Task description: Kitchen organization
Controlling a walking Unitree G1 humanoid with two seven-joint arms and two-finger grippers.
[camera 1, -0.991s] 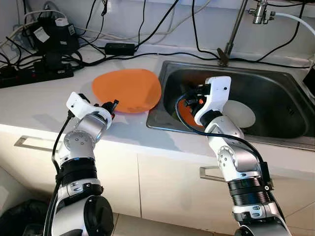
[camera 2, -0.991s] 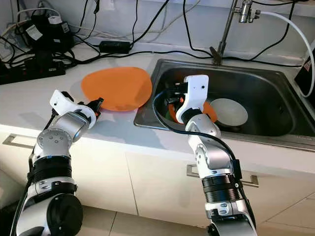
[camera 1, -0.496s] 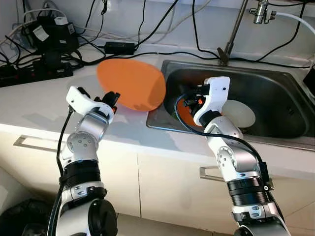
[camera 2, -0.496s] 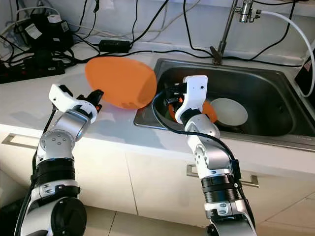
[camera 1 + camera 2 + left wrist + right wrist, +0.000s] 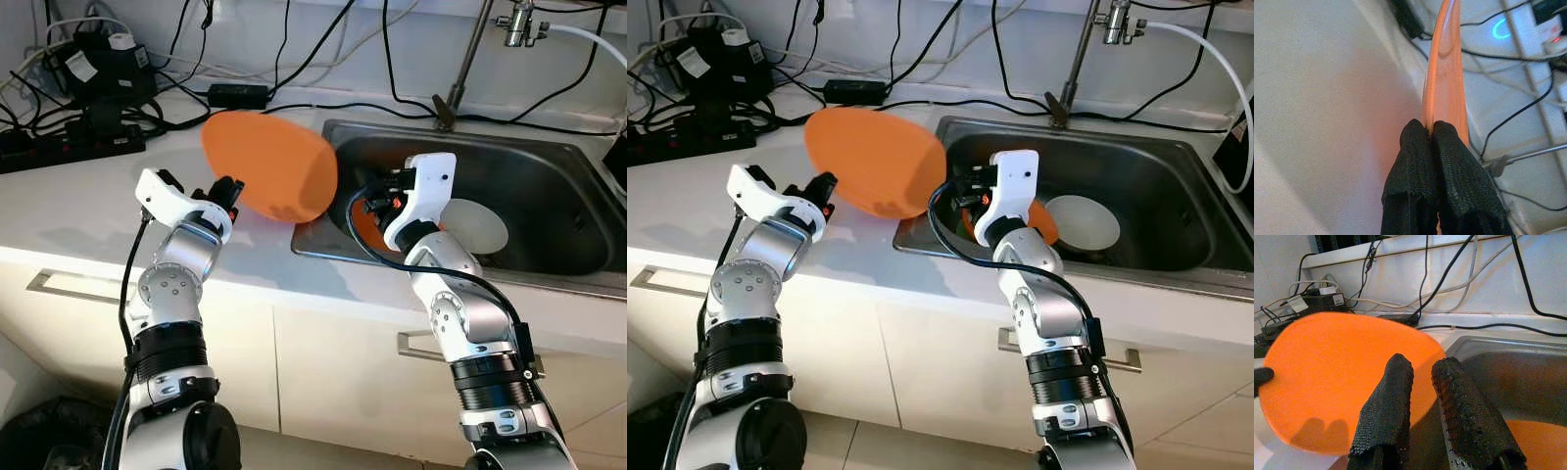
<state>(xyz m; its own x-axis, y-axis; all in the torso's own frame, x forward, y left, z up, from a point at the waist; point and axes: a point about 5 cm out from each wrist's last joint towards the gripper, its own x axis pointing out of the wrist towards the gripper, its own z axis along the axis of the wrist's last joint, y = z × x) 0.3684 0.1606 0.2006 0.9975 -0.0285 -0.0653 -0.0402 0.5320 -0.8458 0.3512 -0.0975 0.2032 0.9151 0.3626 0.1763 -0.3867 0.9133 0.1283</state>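
An orange plate [image 5: 269,166] hangs tilted above the white counter [image 5: 78,220], right at the sink's left edge. My left gripper [image 5: 227,191] is shut on its near rim; the left wrist view shows the plate [image 5: 1447,73] edge-on between the black fingertips [image 5: 1418,134]. My right gripper [image 5: 1423,364] hovers over the left part of the steel sink [image 5: 549,277], open with nothing between its fingers, pointing at the held plate [image 5: 1347,382]. In the sink lie a second orange plate [image 5: 1043,220] and a white bowl [image 5: 480,225].
Power strips, a black box [image 5: 103,69] and many cables crowd the back left of the counter. A black adapter [image 5: 238,96] lies behind the plate. The faucet [image 5: 465,59] rises behind the sink. Cabinet drawers with handles [image 5: 59,284] sit below.
My left gripper has lifted the orange plate off the counter, tipped it up and carried it right, toward the sink. The right arm has barely moved.
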